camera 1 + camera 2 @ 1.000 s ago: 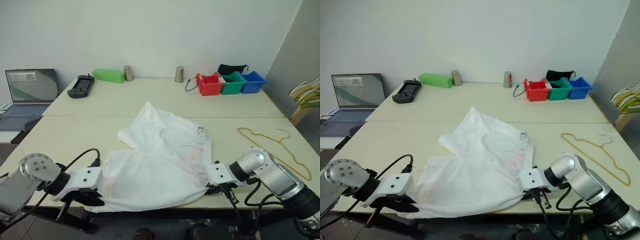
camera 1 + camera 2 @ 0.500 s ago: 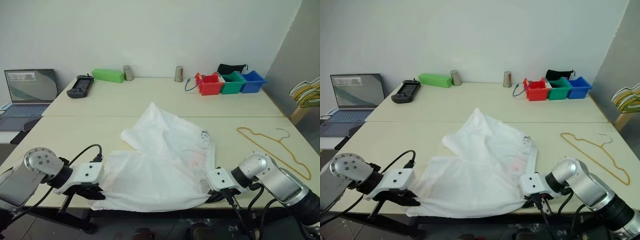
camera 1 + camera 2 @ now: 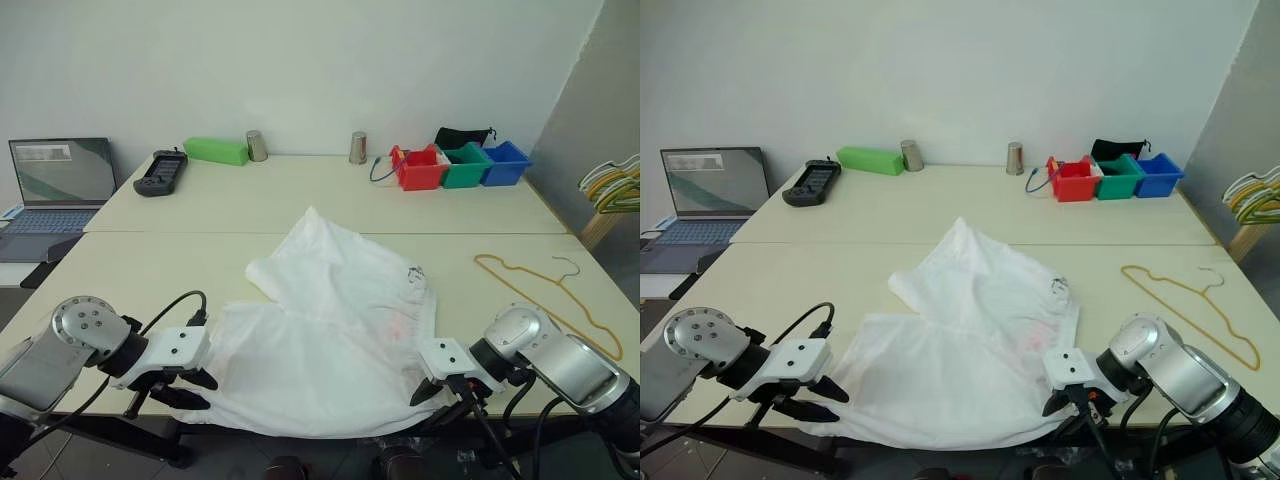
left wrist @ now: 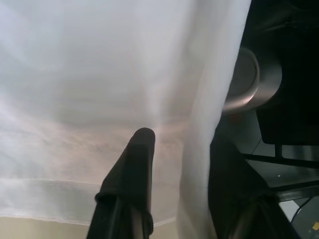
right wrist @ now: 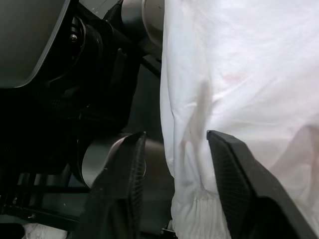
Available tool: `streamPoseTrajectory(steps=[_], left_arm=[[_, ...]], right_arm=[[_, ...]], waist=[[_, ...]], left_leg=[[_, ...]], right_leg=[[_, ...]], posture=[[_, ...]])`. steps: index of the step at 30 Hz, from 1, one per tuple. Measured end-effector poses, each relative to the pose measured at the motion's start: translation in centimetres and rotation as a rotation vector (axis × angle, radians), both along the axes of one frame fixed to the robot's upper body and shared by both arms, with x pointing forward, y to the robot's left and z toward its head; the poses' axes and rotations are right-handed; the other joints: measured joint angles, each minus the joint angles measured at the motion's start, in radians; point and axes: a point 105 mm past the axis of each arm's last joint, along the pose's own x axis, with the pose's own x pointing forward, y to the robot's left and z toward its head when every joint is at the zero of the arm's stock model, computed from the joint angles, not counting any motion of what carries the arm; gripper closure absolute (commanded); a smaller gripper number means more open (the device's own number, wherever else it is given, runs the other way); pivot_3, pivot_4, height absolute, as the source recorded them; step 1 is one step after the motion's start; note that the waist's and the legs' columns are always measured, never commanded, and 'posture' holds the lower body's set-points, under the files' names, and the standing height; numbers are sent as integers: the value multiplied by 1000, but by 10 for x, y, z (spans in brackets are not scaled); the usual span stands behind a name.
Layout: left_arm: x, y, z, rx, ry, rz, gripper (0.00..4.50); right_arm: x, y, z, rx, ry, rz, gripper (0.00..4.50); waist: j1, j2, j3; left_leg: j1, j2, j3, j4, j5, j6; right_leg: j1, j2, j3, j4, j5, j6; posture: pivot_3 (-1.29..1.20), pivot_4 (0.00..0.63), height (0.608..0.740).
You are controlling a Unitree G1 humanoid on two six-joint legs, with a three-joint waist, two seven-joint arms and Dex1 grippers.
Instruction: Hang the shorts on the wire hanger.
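The white shorts (image 3: pixel 335 320) lie spread on the near table (image 3: pixel 130 265), and their front edge droops over the table's near edge. At the left corner of that edge, my left gripper (image 3: pixel 198 390) is open. The cloth hangs loose between its fingers (image 4: pixel 137 169). At the right corner my right gripper (image 3: pixel 422 395) is open too, with the hem hanging between its two fingers (image 5: pixel 124 189) and not pinched. The yellow wire hanger (image 3: pixel 548 282) lies flat on the table to the right of the shorts, apart from them.
On the far table stand red, green and blue bins (image 3: pixel 462 166), two metal cups (image 3: pixel 358 148), a green box (image 3: pixel 217 151) and a black controller (image 3: pixel 162 172). A laptop (image 3: pixel 60 180) sits at far left. More hangers (image 3: pixel 612 188) hang at the right edge.
Both grippers were shut on the shorts' front corners and now stand open. The shorts have slid a little toward the near edge and to the right. The right gripper drew back slightly.
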Motion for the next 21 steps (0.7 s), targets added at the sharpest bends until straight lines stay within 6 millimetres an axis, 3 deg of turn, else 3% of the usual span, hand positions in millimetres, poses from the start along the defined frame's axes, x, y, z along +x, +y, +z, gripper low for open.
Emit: streamPoseTrajectory(steps=[8,11,14,17,19,21], left_arm=[[-5,-2,2,-18,35,-30,641],[-11,-13,17,-67,75,-53,34],[-9,-26,41,-133,53,-69,34],[13,-48,62,-277,-17,-4,34],[49,-81,80,-473,-178,58,34],[71,-106,86,-586,-267,109,34]], right_arm=[[3,-7,15,-11,-31,8,26],[10,-2,35,25,-69,-9,0],[15,0,49,55,-92,-51,0],[24,-4,56,76,-109,-165,0],[44,-13,65,106,-174,-329,0],[63,-27,72,114,-239,-485,0]], waist=[[-10,0,0],[-21,-2,0],[-22,-1,-1],[-20,0,0],[-14,2,-1],[-18,0,-2]], left_leg=[[-1,0,0,0,0,0],[-2,1,0,1,0,-1],[-2,1,0,1,0,-1],[-2,0,0,1,0,-1],[-5,-1,-1,4,0,-1],[-5,-1,0,4,0,-1]], right_leg=[[-1,0,0,0,1,1],[-1,0,-1,0,1,2],[-1,0,0,-1,3,5],[0,0,-1,-2,3,6],[2,1,-1,-4,6,11],[4,1,1,-7,8,13]], posture=[[-57,8,740],[-60,6,740],[-65,8,740],[-110,13,740],[-147,18,740],[-163,20,740]])
